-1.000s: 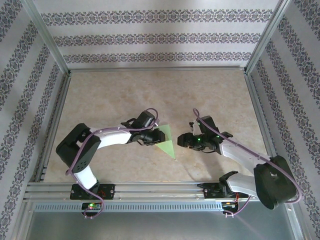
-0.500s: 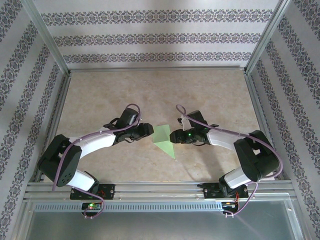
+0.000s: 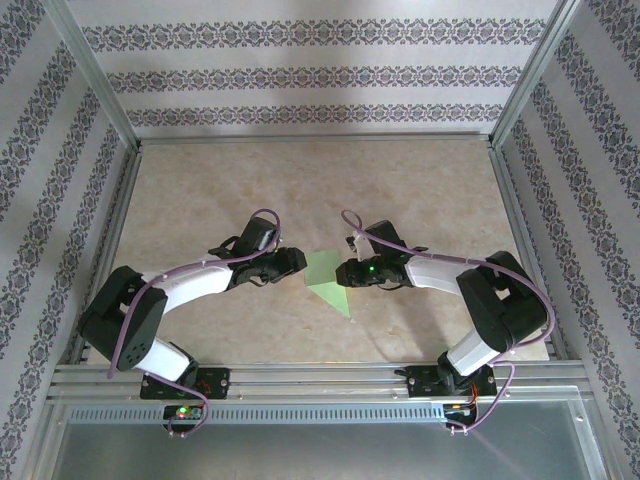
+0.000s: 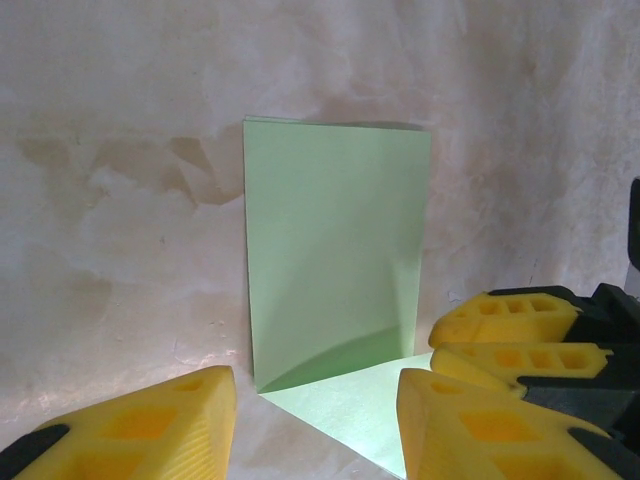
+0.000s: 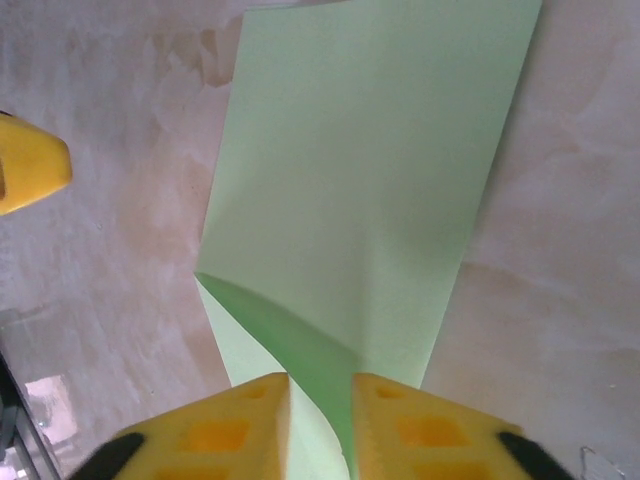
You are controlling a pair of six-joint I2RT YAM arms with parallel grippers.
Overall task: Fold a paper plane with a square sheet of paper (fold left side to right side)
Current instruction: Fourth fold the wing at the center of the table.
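While the right gripper (image 5: pixel 320 390) pinches an edge of the folded square sheet of paper (image 5: pixel 370 180) between 2 yellow fingers (image 5: pixel 235 425), the left gripper (image 4: pixel 312 390) stands open just beside it, mid-way across a mottled beige tabletop (image 3: pixel 330 180) between walls (image 3: pixel 300 75) of striped, patterned wallpaper.

L arm reaches fwd and inward, elbow bent. L end effector (image 3: pixel 296 262) sits low, jaws well apart. R arm is folded back toward centre, wrist pointing left. R end effector (image 3: pixel 343 272) faces the L one, near it, jaws nearly together, pinching an edge of the square sheet of paper (image 5: pixel 370 180).
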